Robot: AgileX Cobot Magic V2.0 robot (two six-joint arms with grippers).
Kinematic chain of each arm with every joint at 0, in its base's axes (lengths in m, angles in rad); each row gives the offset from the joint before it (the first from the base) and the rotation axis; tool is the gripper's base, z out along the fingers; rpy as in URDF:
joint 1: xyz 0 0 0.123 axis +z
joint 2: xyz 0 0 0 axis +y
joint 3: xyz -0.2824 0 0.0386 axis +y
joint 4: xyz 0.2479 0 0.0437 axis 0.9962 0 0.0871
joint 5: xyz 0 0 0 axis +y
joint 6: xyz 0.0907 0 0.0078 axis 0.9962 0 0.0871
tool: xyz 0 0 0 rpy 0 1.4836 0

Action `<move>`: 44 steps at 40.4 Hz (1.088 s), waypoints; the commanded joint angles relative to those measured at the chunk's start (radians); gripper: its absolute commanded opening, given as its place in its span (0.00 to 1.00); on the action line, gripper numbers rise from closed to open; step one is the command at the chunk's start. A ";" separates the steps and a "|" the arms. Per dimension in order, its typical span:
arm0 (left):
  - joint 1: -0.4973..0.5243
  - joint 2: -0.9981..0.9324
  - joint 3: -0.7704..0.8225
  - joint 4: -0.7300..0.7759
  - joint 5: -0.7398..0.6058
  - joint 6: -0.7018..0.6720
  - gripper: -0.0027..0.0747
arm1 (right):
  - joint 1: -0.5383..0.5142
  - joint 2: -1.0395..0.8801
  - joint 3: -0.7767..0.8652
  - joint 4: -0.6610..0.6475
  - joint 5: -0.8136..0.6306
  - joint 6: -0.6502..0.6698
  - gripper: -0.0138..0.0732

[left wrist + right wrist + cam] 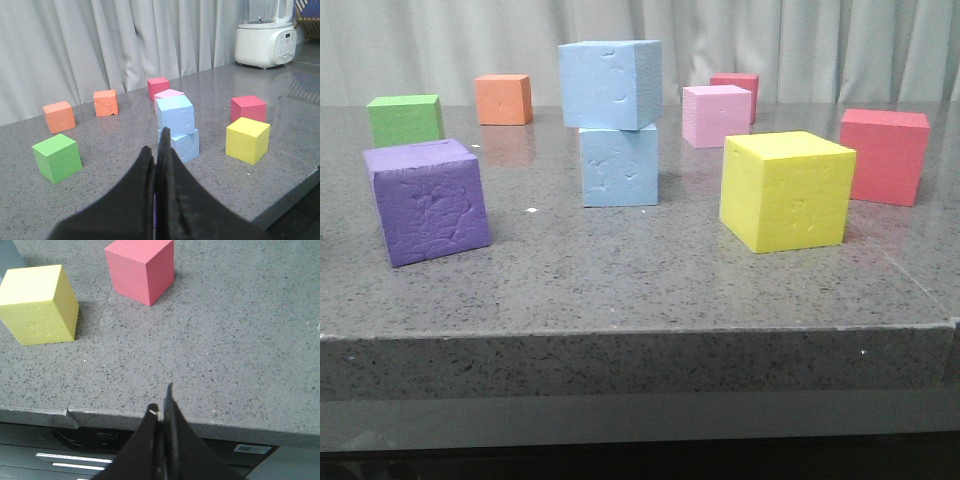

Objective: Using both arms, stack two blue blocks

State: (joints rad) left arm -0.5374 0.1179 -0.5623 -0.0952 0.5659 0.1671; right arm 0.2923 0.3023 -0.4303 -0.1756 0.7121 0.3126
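Left end effector (157, 150) and right end effector (162, 405): fingers pressed together, holding nothing. Blue blocks stacked mid-desk, upper block (610, 84) skewed on lower block (619, 165). Speckled grey desk (620, 290); pale curtain (820, 40) behind.

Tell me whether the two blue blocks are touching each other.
Touching. The front view shows the upper blue block resting directly on the lower blue block, twisted slightly, with no gap between them.

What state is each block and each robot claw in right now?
Upper blue block: stacked on the lower one, twisted and overhanging.
Lower blue block: flat on the table.
Purple block: resting on the table, alone.
Yellow block: resting, alone.
Left gripper: shut, empty.
Right gripper: shut, empty.
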 commanded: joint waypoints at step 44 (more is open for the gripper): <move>0.356 -0.092 0.319 0.105 -0.372 -0.223 0.01 | -0.007 0.005 -0.025 -0.025 -0.066 -0.008 0.08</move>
State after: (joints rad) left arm -0.2534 0.0247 -0.2549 0.0097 0.3668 -0.0446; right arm 0.2923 0.3023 -0.4303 -0.1756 0.7121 0.3126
